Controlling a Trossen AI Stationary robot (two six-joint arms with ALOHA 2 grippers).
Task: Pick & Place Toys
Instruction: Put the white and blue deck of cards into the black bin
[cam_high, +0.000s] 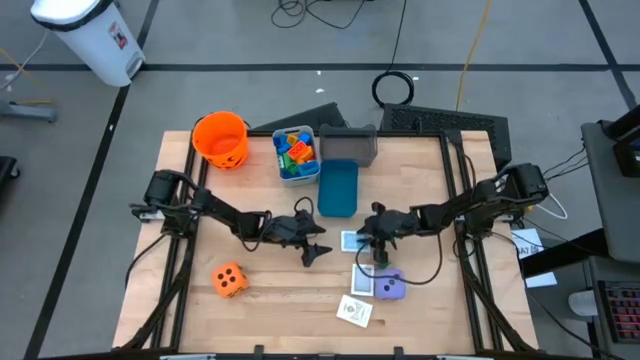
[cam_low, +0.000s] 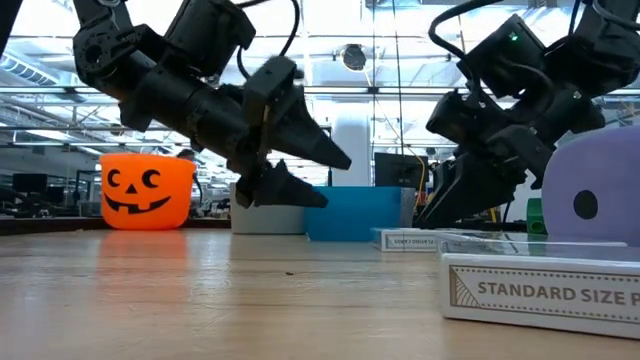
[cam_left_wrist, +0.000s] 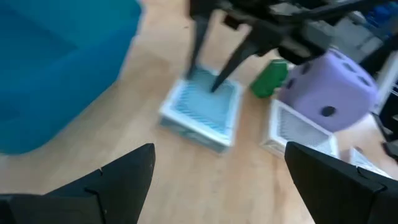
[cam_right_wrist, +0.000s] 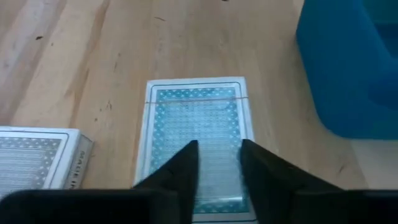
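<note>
Dark fingers of our right gripper (cam_right_wrist: 217, 163) stand slightly parted over a blue-backed card pack (cam_right_wrist: 198, 134) lying flat on the wooden desk (cam_high: 270, 285) — nothing gripped. Our left gripper (cam_high: 318, 243) hangs wide open nearby. Another box (cam_low: 545, 290) reads "STANDARD SIZE", cut off. Beside it sits the purple die (cam_high: 391, 288); the orange die (cam_high: 229, 280) lies well apart.
</note>
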